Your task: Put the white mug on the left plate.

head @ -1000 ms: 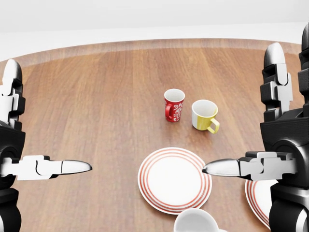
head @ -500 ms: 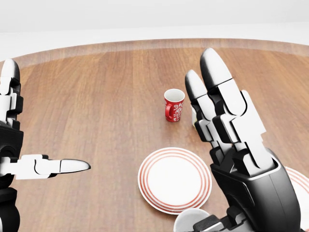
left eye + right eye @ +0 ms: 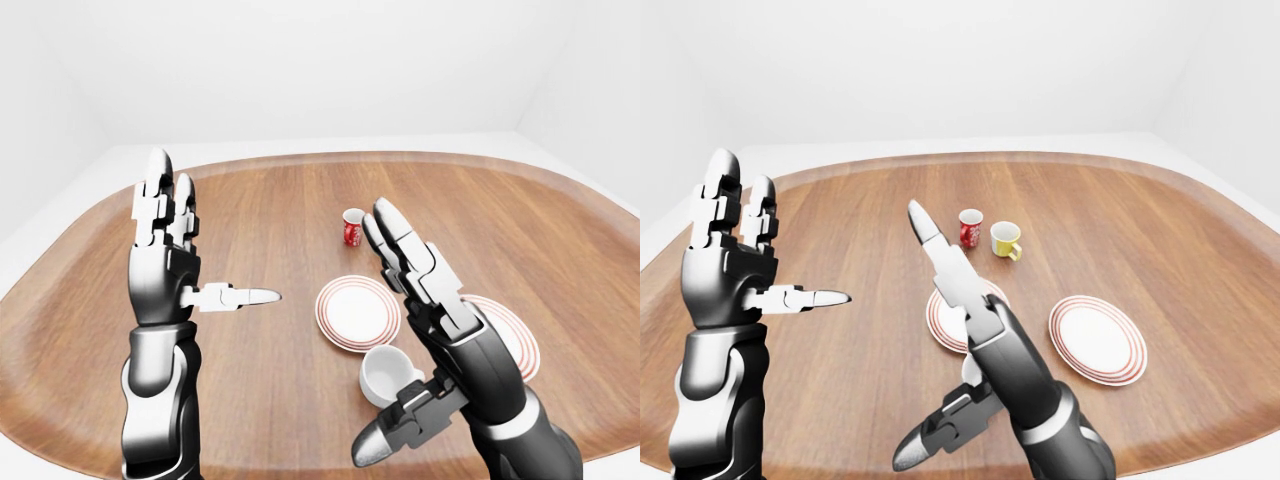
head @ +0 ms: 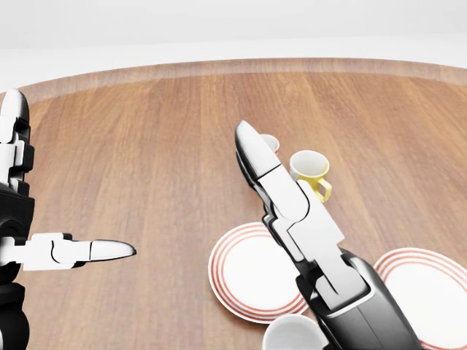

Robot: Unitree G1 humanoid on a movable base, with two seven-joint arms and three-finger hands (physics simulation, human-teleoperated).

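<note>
White mug partly behind right hand

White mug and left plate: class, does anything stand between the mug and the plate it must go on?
Nothing visible does. In the left-eye view the white mug sits just below the left plate, whose face is bare. The red mug stands well above the plate. The right hand, fingers open, hangs beside both.

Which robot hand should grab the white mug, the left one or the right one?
Probably the right robot hand: it hangs open right beside the white mug. The left robot hand is raised far off to the view's left.
</note>
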